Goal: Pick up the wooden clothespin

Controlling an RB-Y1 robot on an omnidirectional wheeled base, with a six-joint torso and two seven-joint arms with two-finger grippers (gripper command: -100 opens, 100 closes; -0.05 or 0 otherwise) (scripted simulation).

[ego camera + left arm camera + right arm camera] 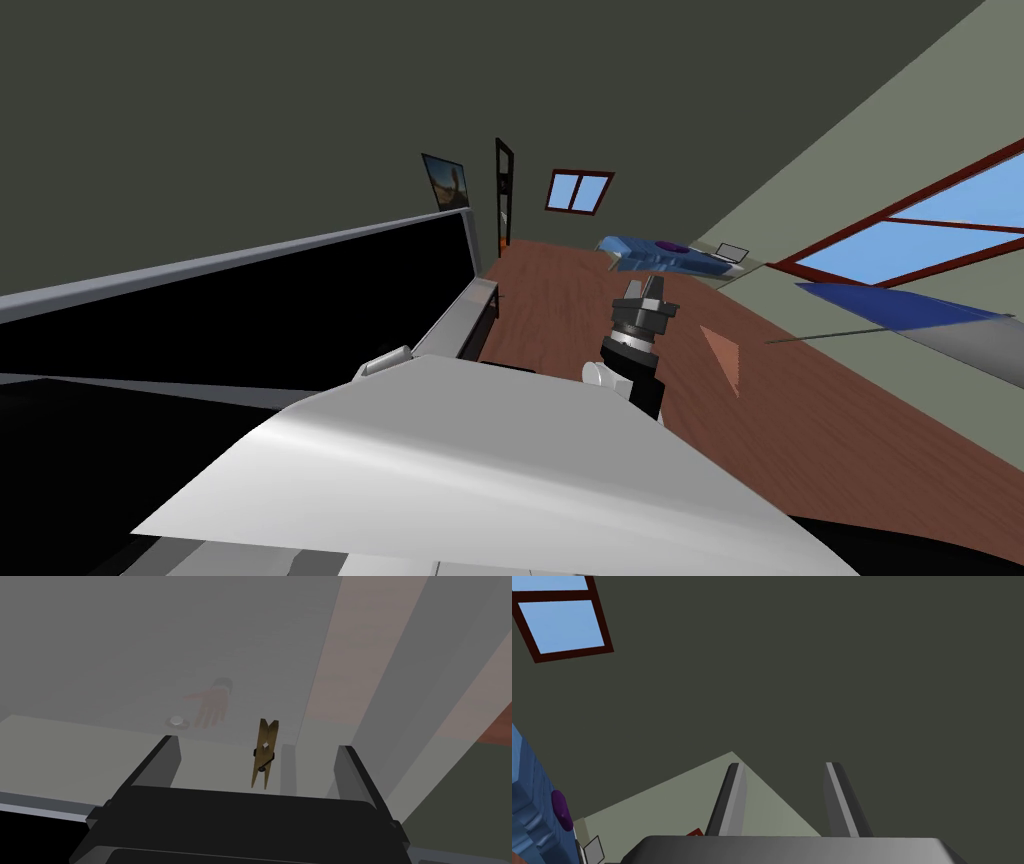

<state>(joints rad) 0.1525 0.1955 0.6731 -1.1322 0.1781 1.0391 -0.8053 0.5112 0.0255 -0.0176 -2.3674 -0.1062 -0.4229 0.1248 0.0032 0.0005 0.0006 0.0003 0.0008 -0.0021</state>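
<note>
Clothespin [265, 753] (brown wood) sits ungripped inside wide-spread L hand [257, 743]; R hand [783, 765] spread too, empty.

- Head view, rolled, looks out toward the far bed [660, 258].
- Left wrist view looks along the left pincer [257, 743], close over a pale surface [75, 751].
- Right wrist view shares that bed.

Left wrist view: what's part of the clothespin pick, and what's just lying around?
Job:
- brown clothespin, lying on the pale surface
- left gripper, open, one finger either side of the clothespin, not touching it

Lying about:
- small silver disc beyond the clothespin
- faint hand-shaped mark on the grey panel
</note>
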